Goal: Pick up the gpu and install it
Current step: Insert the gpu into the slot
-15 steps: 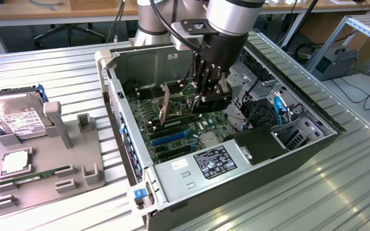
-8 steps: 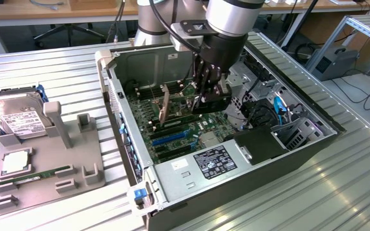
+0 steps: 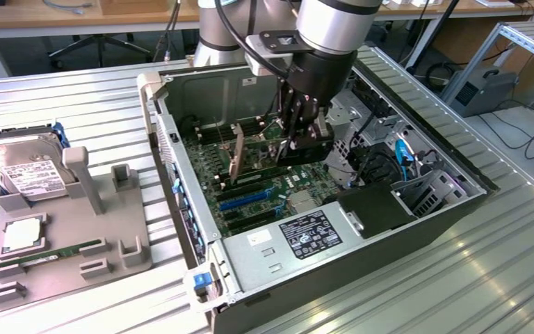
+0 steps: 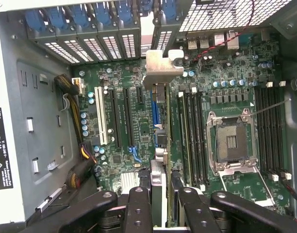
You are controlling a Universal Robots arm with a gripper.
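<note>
Claw: my gripper is down inside the open computer case, jaws drawn in narrow and clamped on the gpu, one finger on each face of the card.

Held item: the gpu stands on edge, upright, over the expansion-slot part of the motherboard. Its silver bracket points toward the row of rear slot covers, still short of them. A blue slot lies just beside the card's lower edge. Whether the card is seated in a slot I cannot tell.

Surroundings, inside the case: the open CPU socket sits beyond the memory slots; the labelled power supply is at the near end in the exterior view.

Outside the case: on the ribbed metal table, at the exterior view's left, a grey fixture carries the hard drive and a green memory stick, well apart from my claw
</note>
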